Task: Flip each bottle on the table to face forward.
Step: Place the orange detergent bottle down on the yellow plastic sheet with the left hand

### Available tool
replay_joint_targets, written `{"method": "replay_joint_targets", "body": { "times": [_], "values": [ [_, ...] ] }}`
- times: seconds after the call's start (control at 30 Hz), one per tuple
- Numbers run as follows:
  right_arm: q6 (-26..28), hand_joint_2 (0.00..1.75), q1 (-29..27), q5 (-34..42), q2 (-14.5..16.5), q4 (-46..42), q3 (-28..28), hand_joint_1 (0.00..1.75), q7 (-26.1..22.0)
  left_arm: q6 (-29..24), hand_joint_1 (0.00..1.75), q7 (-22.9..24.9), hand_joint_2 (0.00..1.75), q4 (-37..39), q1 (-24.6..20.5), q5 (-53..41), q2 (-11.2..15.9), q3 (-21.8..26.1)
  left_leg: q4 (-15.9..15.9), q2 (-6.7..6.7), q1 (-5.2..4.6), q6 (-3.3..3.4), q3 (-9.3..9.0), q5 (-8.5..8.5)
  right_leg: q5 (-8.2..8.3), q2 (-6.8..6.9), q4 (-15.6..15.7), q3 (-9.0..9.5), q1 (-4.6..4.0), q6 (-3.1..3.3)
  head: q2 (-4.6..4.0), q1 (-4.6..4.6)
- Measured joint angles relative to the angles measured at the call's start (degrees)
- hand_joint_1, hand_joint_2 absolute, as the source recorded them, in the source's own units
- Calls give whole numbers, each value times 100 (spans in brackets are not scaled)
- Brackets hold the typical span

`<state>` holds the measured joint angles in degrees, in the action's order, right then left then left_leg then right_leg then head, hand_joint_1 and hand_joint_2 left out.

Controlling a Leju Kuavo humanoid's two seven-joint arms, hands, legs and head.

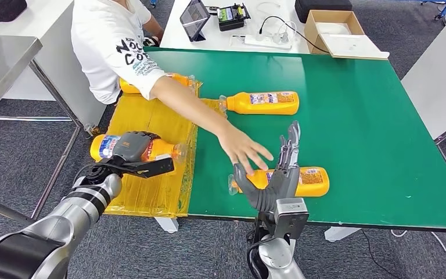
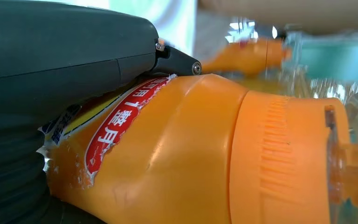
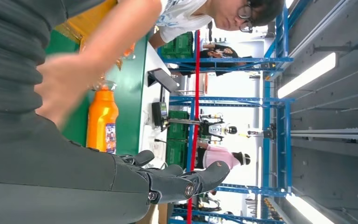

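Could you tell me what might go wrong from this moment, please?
1. A person's hand reaches over the near bottle right beside the raised right hand; any move there might strike it.
2. The left hand grips a lying bottle on the crinkled yellow sheet, but the round bottle may roll away or slip while being turned.
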<state>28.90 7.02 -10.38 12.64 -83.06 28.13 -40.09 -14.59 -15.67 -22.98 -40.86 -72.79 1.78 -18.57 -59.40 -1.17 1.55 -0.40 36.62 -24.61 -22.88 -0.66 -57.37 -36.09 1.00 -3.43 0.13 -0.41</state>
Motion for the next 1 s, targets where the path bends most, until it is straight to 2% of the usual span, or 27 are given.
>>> {"method": "replay_joint_targets", "body": {
  "times": [0.27, 0.3, 0.37, 0.4, 0.43, 0.5, 1.0],
  "values": [
    [-135, 175, -2, 46, 0, 3, -7, 0, 0, 316, 171, -290, 175, 135, 48, 178, 125, -2, 1, -1, 1, 0, -1, 0, -1, 0, 0, 1, 0, 1, 0, -1],
    [-152, 175, -3, 46, 1, 6, -7, 0, 0, 342, 145, -325, 175, 138, 51, 217, 128, 1, 1, -1, 1, 0, -1, 0, -1, 0, 0, 1, 0, 1, 0, -1],
    [-197, 175, -3, 40, 2, 19, -8, 0, 0, 439, 58, -433, 175, 140, 62, 336, 132, 20, 1, -1, 1, 0, -3, 0, -1, 0, 0, 3, 0, 1, 0, -1],
    [-222, 175, -3, 32, 3, 30, -10, 0, 0, 512, 19, -501, 131, 140, 71, 416, 132, 42, 1, -1, 1, 0, -4, 0, -1, 0, 0, 5, 0, 1, 0, -1],
    [-249, 175, -3, 23, 5, 44, -13, 0, 0, 600, 1, -569, 87, 140, 85, 498, 131, 69, 1, -1, 1, 0, -6, 0, -1, 0, 0, 7, 0, 1, 0, -1],
    [-302, 175, -3, 5, 8, 75, -25, 0, 0, 775, 0, -677, 0, 140, 116, 637, 128, 124, 1, -1, 0, 0, -8, 0, -1, 1, 0, 10, 0, 1, 0, -1],
    [-412, 175, 7, -71, 26, 361, -112, 0, 0, 1945, 0, -1346, 0, 138, 160, 1515, 86, 530, 1, -7, 0, -1, -39, 1, -2, 5, 1, 44, 0, 3, 0, -1]
  ]
}}
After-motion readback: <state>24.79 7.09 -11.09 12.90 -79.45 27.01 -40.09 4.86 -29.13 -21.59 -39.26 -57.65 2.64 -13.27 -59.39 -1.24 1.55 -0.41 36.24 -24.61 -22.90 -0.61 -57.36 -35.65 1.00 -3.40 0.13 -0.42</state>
